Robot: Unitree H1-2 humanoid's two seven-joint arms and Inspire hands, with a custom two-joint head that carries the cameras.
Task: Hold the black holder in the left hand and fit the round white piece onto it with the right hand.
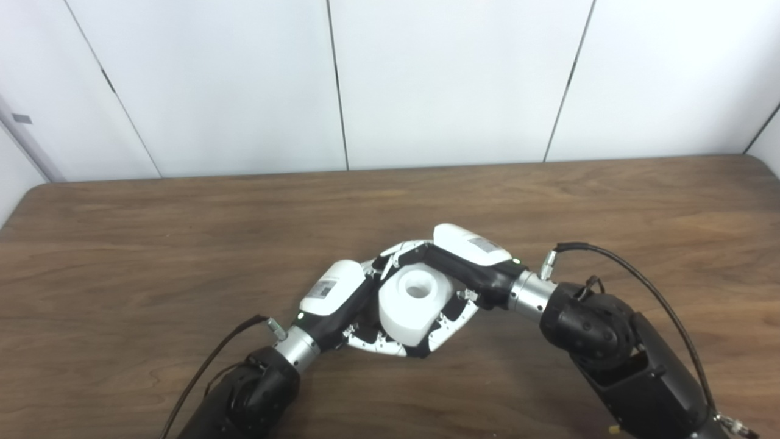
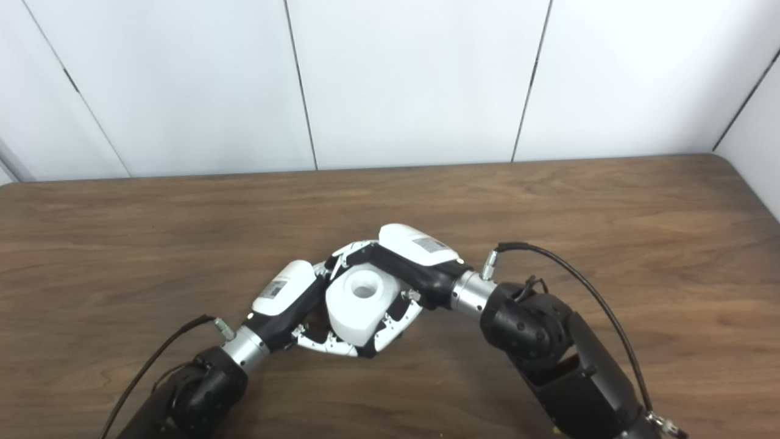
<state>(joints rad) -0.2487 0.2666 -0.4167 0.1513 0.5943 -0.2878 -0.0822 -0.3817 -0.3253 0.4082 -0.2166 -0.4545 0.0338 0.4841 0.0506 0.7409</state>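
White round piece (image 1: 416, 303), its central hole facing up, sits low over the wooden tabletop (image 1: 183, 244), cupped between both our hands. We wrap our left hand (image 1: 341, 305) and right hand (image 1: 463, 268) around it; the black holder is hidden.

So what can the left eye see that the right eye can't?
Only the left eye view shows a small grey tag on the wall at far left. Only the right eye view shows more of the side wall at far right. Both show the left hand and right hand wrapped around the round white piece above the table. The black holder can't be made out in either.
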